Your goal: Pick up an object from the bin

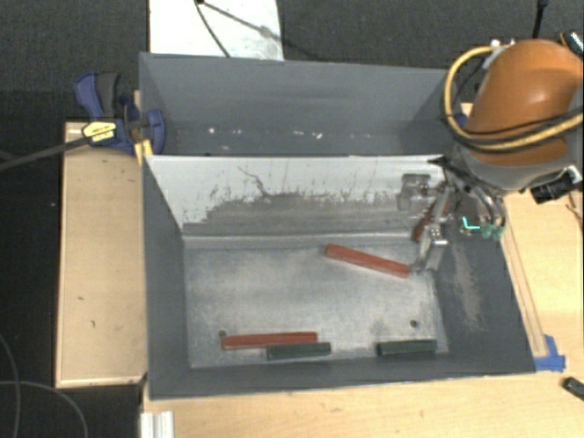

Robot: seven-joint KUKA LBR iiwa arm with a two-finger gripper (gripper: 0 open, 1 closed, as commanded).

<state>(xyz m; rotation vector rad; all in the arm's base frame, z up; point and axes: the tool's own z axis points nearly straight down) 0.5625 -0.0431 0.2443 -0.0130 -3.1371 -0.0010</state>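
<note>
The grey metal bin (310,108) takes up most of what I can see from here. Its tall back wall slopes down to a scuffed, scratched floor that is largely bare. The robot arm (511,144) hangs over the bin's right-hand side, reaching in from the right. It has a rounded orange cover (529,80) on its wrist, with yellow and black cables (451,89) looped around that. Below the cover the claw (429,245) points down into the bin's right rear corner, close to the right wall. From where I stand I cannot tell how far open it is, nor whether it has hold of anything. Its tip is right at the right-hand end of a flat reddish-brown bar (365,260). That bar lies on the floor towards the back, slanted so that its left end sits a little farther back than its right. Whether the claw touches that end I cannot make out. Well apart from it, three more bars lie along the front edge of the floor. A second reddish-brown bar (269,339) is at front left, with a dark green bar (298,351) just beside it. Another dark green bar (407,346) is at front right.
</note>
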